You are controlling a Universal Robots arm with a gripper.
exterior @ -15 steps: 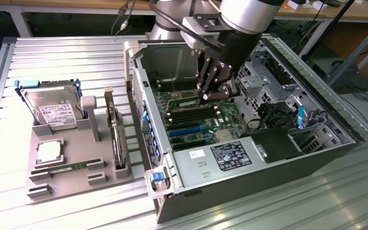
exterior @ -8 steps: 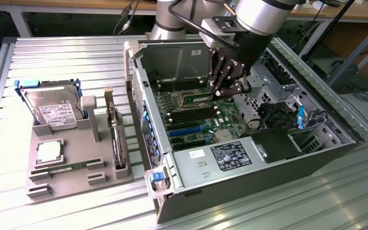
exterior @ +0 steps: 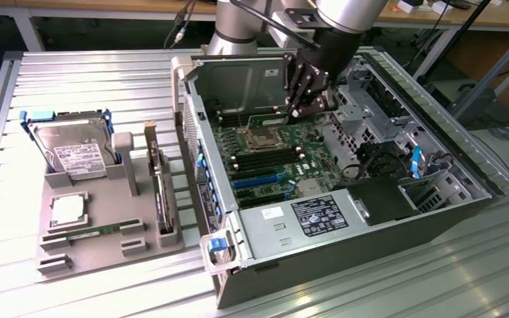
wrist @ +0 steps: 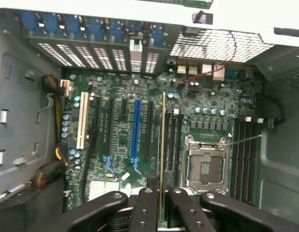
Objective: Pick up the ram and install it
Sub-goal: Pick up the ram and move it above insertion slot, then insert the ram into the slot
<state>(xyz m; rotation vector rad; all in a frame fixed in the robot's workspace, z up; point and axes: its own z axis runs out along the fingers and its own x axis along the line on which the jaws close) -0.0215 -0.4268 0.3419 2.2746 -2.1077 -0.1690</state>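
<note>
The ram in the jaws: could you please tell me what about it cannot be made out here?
1. The ram's faces and chips: the wrist view sees it edge-on.
2. Its gripped end: wrist view, covered by the jaws.
3. Whether its edge touches the memory slots: too small in the exterior view, edge-on in the wrist view.

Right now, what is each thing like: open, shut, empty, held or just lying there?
gripper: shut on the ram
ram: held on edge above the motherboard
computer case: open, side panel off
processor socket: empty
second ram stick: standing on edge in the tray
processor chip: lying in the tray
hard drive: resting in the tray
</note>
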